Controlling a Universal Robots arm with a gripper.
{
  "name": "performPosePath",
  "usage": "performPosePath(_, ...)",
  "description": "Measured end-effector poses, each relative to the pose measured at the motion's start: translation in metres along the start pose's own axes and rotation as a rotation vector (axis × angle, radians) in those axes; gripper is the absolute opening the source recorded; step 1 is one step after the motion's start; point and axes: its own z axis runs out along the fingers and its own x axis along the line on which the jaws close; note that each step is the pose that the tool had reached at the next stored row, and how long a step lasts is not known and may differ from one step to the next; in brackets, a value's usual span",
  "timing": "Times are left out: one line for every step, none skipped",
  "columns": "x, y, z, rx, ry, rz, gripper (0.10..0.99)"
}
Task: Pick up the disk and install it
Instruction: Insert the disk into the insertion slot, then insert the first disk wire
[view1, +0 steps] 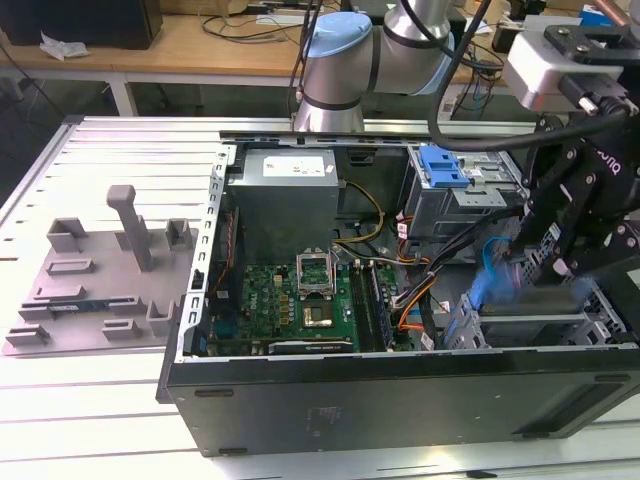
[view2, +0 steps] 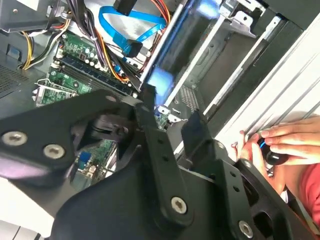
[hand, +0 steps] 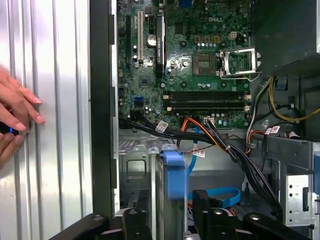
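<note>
The disk (hand: 173, 172) drops edge-on into the drive cage from between my opening fingers, its bright blue carrier bracket facing the first wrist camera. My gripper (hand: 170, 216) is letting go of it, one black finger (hand: 134, 221) at each flat side. In the second wrist view the disk (view2: 172, 55) runs as a long dark slab away from the gripper (view2: 172, 122), with blue at both ends. In the exterior view the gripper (view1: 552, 278) has released the disk (view1: 520, 296) low inside the open computer case, just above the metal drive cage (view1: 545, 328) at the exterior view's right.
The case holds a green motherboard (view1: 300, 290), a grey power-supply box (view1: 285, 195), a blue latch tab (view1: 441, 166) and cable bundles with a blue flat cable (hand: 221, 195) close to the disk. A person's hand (hand: 17, 112) rests on the ribbed table beside the case. A grey fixture plate (view1: 95, 275) lies at the exterior view's left.
</note>
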Motion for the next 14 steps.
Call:
performPosePath(0.0,-0.0001,0.0,0.0,0.0003,0.0,0.502)
performPosePath(0.0,-0.0001,0.0002,0.0,0.0,0.0,0.502)
performPosePath(0.0,0.0,0.0002,0.0,0.0,0.0,0.502)
performPosePath(0.0,0.0,0.0004,0.0,0.0,0.0,0.502)
performPosePath(0.0,0.0,0.0005,0.0,0.0,0.0,0.502)
performPosePath(0.0,0.0,0.0006,0.0,0.0,0.0,0.502)
performPosePath(0.0,0.0,0.0007,0.0,0.0,0.0,0.502)
performPosePath(0.0,0.0,0.0007,0.0,0.0,0.0,0.502)
performPosePath(0.0,0.0,0.0008,0.0,0.0,0.0,0.502)
performPosePath(0.0,0.0,0.0009,0.0,0.0,0.0,0.502)
performPosePath(0.0,0.0,0.0009,0.0,0.0,0.0,0.502)
performPosePath(0.0,0.0,0.001,0.0,0.0001,0.0,0.502)
performPosePath(0.0,0.0,0.001,0.0,0.0,0.0,0.502)
performPosePath(0.0001,0.0,0.0012,0.0,0.0,0.0,0.502)
